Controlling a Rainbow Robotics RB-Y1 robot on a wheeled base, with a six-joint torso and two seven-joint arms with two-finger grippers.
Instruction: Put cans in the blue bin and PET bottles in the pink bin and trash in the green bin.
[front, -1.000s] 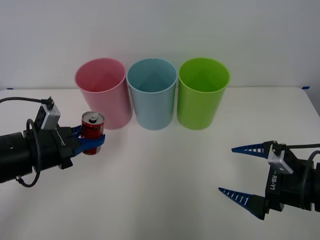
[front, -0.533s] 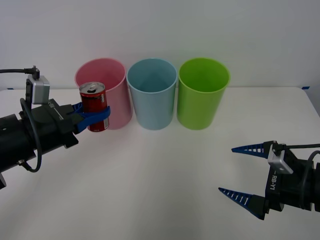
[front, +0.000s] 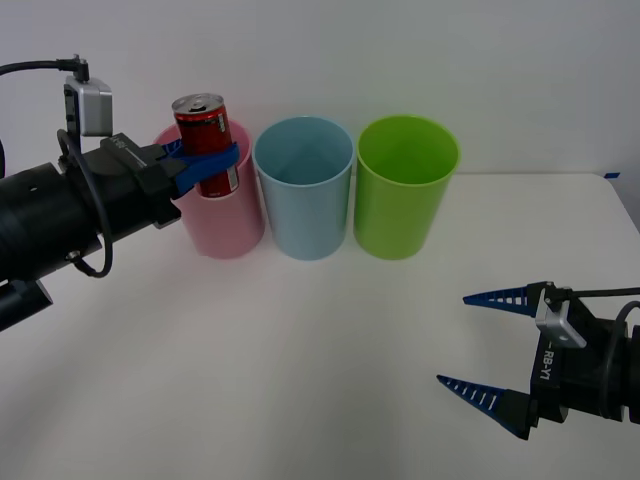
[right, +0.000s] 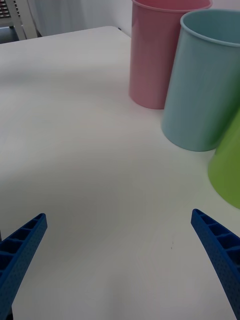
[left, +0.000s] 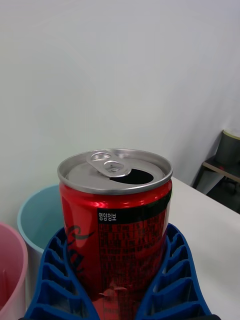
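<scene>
My left gripper (front: 208, 160) is shut on a small red can (front: 203, 130), held upright in the air above the rim of the pink bin (front: 215, 225). Up close, the can (left: 116, 220) shows an opened silver top between the blue fingers (left: 176, 280). The blue bin (front: 303, 200) stands just right of the pink one, and the green bin (front: 405, 200) right of that. The blue bin's rim (left: 35, 220) and the pink bin's rim (left: 10, 265) lie below the can. My right gripper (front: 485, 345) rests open low at the front right, away from the bins (right: 205, 85).
The three bins stand in a row at the back of the white table (front: 320, 340), close to the white wall. A dark piece of furniture (left: 222, 170) stands beyond the table's far corner.
My left gripper has lifted the can from lower in the air beside the pink bin up and rightward to above that bin's rim. The right arm has stayed still.
</scene>
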